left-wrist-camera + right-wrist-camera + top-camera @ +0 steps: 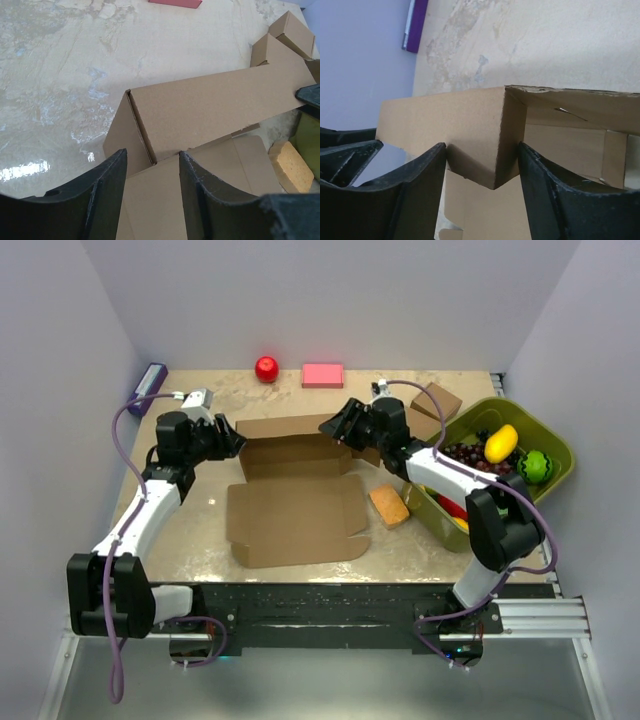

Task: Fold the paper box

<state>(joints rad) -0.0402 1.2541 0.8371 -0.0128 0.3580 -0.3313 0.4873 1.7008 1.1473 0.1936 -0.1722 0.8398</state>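
Note:
The paper box (pixel 295 515) lies mid-table, a brown die-cut sheet. Its front flap lies flat, and its back wall and side walls stand up. My left gripper (pixel 235 440) is at the box's rear left corner. In the left wrist view its jaws stand apart (pixel 152 157) around that corner of the box (pixel 210 105). My right gripper (pixel 330 425) is at the rear right corner. In the right wrist view its jaws stand apart (pixel 482 150) astride the corner fold of the box (pixel 445 120), with the fingertips close to both faces.
Two small closed brown boxes (pixel 437 400) sit behind the right arm. A green bin (pixel 553 437) of toy fruit stands at the right, with an orange sponge (pixel 389 505) beside it. A red apple (pixel 266 368), a pink block (pixel 323 375) and a purple item (pixel 148 385) lie along the back.

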